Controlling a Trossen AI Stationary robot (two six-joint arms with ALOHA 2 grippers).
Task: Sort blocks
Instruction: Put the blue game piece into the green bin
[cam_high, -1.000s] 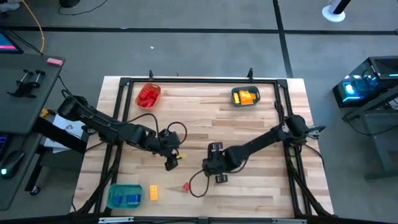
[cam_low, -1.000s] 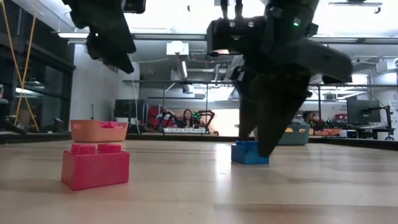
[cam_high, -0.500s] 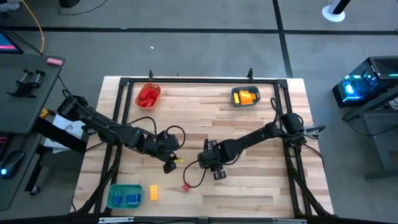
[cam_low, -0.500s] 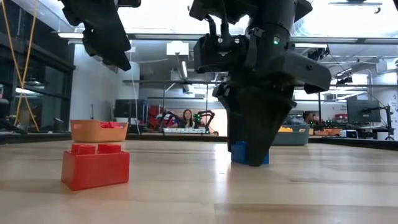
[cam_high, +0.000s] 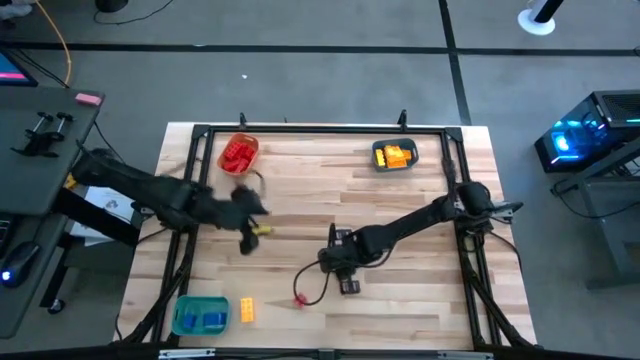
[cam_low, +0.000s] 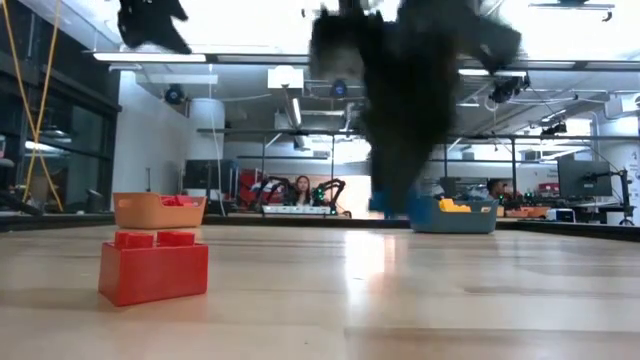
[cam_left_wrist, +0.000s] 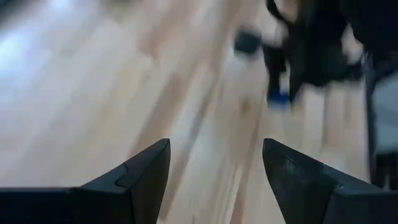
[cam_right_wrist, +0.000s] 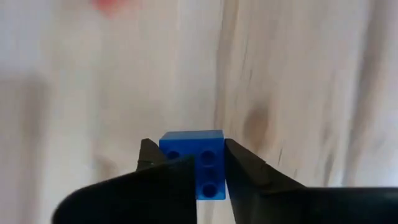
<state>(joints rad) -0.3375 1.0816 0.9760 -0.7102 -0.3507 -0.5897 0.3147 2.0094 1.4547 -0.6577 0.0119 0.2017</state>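
Blue tray (cam_high: 200, 315) at the bench's (cam_high: 420, 300) near left corner, holding blue blocks (cam_high: 208, 319); just right of that tray, a yellow block (cam_high: 246, 310) flat on the wood. Farther back on the same side, orange tray (cam_high: 238, 154) filled with red blocks (cam_high: 236, 155). Right of and nearer than the orange tray, left gripper (cam_high: 246, 236) above the wood, spread wide and grasping nothing, dark fingers (cam_left_wrist: 146, 177) apart over bare boards in the left wrist view; something small and yellow just beside it, too blurred to say whether touching. Right of the yellow block, a lone red block (cam_high: 299, 299) on the wood, large in the low view (cam_low: 153, 267). Right of and behind that red block, right gripper (cam_high: 333, 258) clenched on a blue block (cam_right_wrist: 199, 163), fingers (cam_right_wrist: 246, 168) pressed against both its sides, studs showing. In the low view, same gripper (cam_low: 395, 195) raised off the bench, a bit of blue at its tip. Far back and right of the orange tray, a dark tray (cam_high: 394, 157) with yellow blocks (cam_high: 396, 155) inside.
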